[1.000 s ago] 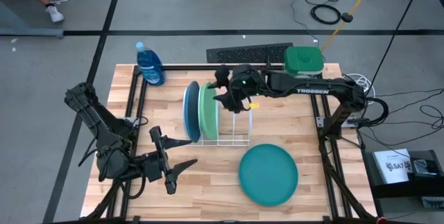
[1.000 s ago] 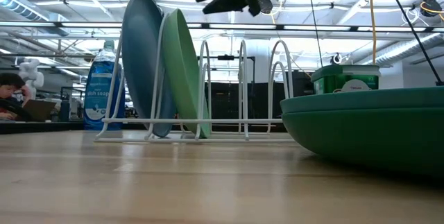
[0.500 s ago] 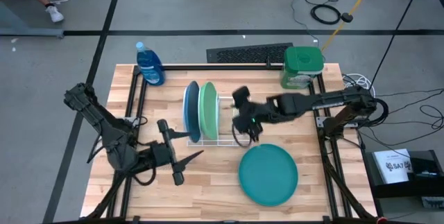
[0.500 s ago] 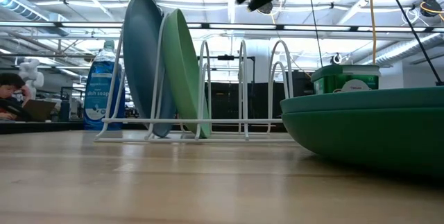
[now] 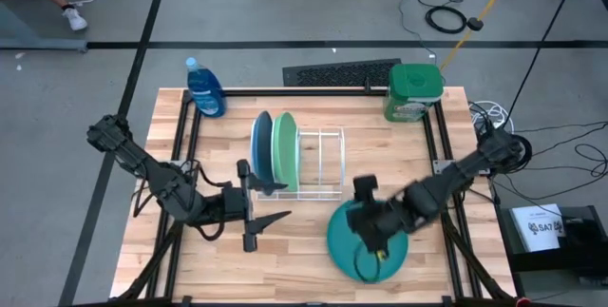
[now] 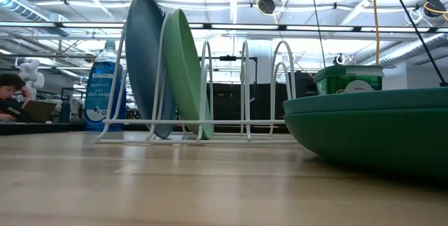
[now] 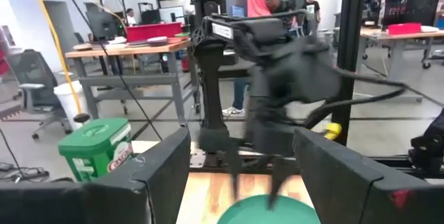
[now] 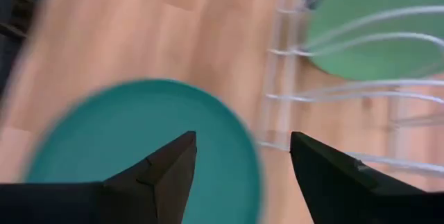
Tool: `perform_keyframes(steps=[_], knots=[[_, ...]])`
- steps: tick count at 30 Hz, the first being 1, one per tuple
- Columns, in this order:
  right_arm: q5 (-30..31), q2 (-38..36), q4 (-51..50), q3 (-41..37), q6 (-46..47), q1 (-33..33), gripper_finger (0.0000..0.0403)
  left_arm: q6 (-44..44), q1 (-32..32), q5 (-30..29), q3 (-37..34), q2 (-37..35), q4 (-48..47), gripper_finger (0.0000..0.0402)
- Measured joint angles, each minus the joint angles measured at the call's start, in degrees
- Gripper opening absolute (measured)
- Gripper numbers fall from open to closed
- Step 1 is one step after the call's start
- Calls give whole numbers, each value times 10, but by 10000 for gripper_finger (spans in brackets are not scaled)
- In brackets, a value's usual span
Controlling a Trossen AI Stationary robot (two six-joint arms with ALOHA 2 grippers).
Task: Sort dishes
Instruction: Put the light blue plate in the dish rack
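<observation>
A second ago the right gripper (image 5: 369, 240) was up over the white wire rack (image 5: 318, 164), next to the two plates standing in it; now it has swung away from the rack and come down over the round flat teal plastic plate (image 5: 368, 240) that lies flat on the wooden table (image 5: 285, 259), in front of the rack. Its two dark fingers (image 8: 170, 161) are spread apart with nothing between them, and the right wrist view shows the teal plate right under them. It is above the plate, and does not touch it. I think this means the arm is done with the last plate it put away and is going for the next one. The round flat blue plastic plate (image 5: 262, 151) and the round flat light green plastic plate (image 5: 285, 152) stand on edge in the slots at the rack's left end, side by side, and the slots on the rack's right side have no plates in them. From the low view the teal plate sits on the table in front of the rack. The left gripper (image 5: 256, 217) has moved a little closer to the rack and waits in front of its left end, its fingers wide apart and holding nothing.
</observation>
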Motion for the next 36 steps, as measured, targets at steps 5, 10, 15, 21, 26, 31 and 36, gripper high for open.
perform_keyframes(steps=[5, 10, 15, 21, 26, 31, 36], knots=[[-6, 36, 31, 0, 82, 50, 226, -1, -1, 0, 0, 0, 2, 253], [-41, 101, 32, 0, 100, 56, 226, -1, -7, 0, 0, 0, 7, 253], [-34, 156, 28, 0, 67, 33, 226, 4, -8, -19, 0, 0, 15, 253], [-33, 187, 73, 0, -67, -10, 226, 0, -8, -51, 0, 0, 4, 253], [-75, 190, 94, 0, -161, -49, 226, 3, -9, -52, 0, 0, 4, 253], [-75, 192, 32, 0, -168, -85, 207, 4, -5, -52, 0, 0, 6, 253], [-76, 201, 14, 0, -184, -101, 182, 15, -5, -50, 0, 0, 8, 253]])
